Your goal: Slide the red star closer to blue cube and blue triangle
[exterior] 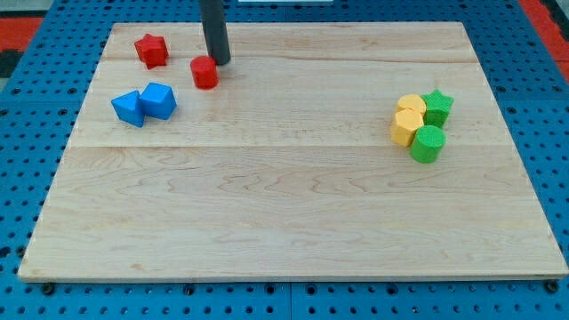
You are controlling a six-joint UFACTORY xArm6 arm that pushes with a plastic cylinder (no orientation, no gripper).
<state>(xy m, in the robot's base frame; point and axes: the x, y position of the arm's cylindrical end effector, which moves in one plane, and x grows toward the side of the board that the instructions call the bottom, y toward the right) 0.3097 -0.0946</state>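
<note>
Red is what you are after: the red star sits in the upper left of the frame, near the surface's top edge, apart from every other block. Below it, touching each other, lie the blue triangle and blue cube. My tip stands to the star's right, just beside the top right of a red cylinder, possibly touching it; you cannot tell contact from this view. Your rig carries no fingers at all, only a rod, so nothing is open, closed or gripping. Judging by the layout, you are at the approach step: the star looks untouched and not yet moved toward the blues. The next move likely calls for bringing the tip round above the star, between it and the top edge, then pushing downward in the frame. The star is small, upright and pointed, so an off-centre push may spin it.
</note>
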